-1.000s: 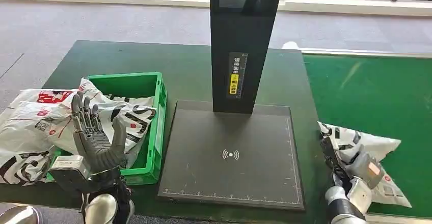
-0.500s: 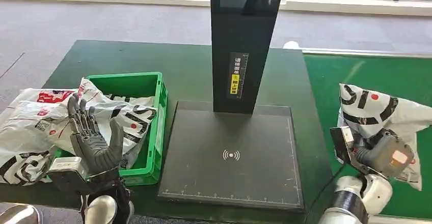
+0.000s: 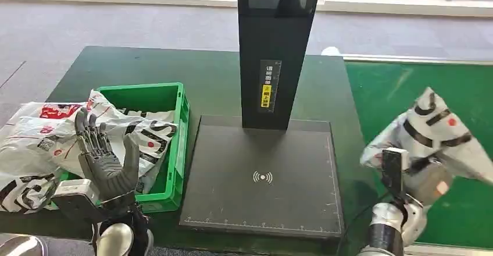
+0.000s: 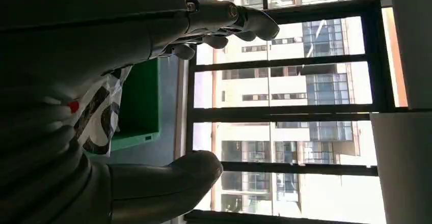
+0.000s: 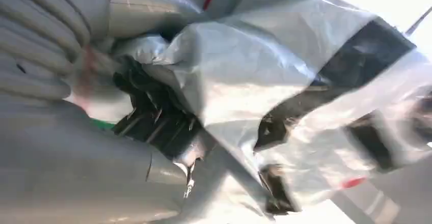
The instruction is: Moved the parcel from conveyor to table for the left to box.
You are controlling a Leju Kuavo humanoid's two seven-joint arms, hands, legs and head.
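Fingers (image 5: 153, 127) of right hand (image 3: 420, 177) clenched on parcel (image 3: 433, 137), mostly hidden by crumpled plastic in right wrist view. One parcel held, lifted off green conveyor (image 3: 395, 93), motion-blurred, print unreadable. Left hand (image 3: 107, 163) raised, fingers (image 3: 90, 137) spread, holding nothing, in front of green crate (image 3: 177, 145). White bags in and beside crate overlap; count unclear, leftmost cut off by frame edge. One black scanner stand (image 3: 264, 180) on table (image 3: 145, 64), top cropped.
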